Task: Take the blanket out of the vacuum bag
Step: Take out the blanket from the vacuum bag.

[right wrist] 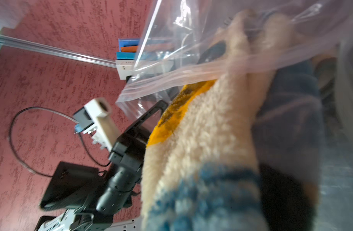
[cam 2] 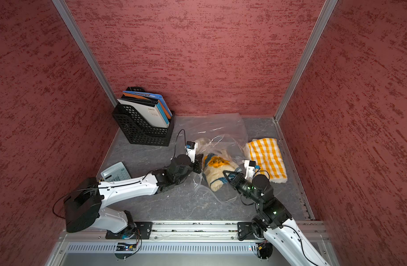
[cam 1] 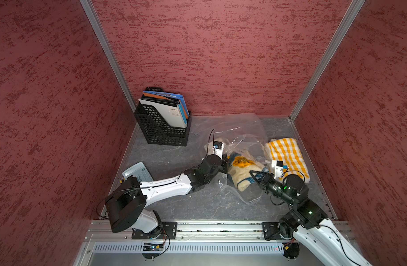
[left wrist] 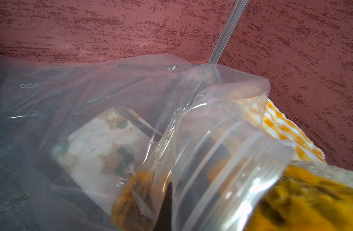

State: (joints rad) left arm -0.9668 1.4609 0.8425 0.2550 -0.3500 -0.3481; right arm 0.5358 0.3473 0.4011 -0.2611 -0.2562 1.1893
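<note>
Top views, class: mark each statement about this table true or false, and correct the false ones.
1. The blanket lies wholly inside the bag. False: one end sticks out of the bag's mouth.
2. The right gripper is shut on the blanket's blue end. True.
3. The striped towel is in the bag. False: it lies on the table, outside it.
4. The calculator lies beside the left arm. True.
5. The file holder is empty. False: it holds folders.
</note>
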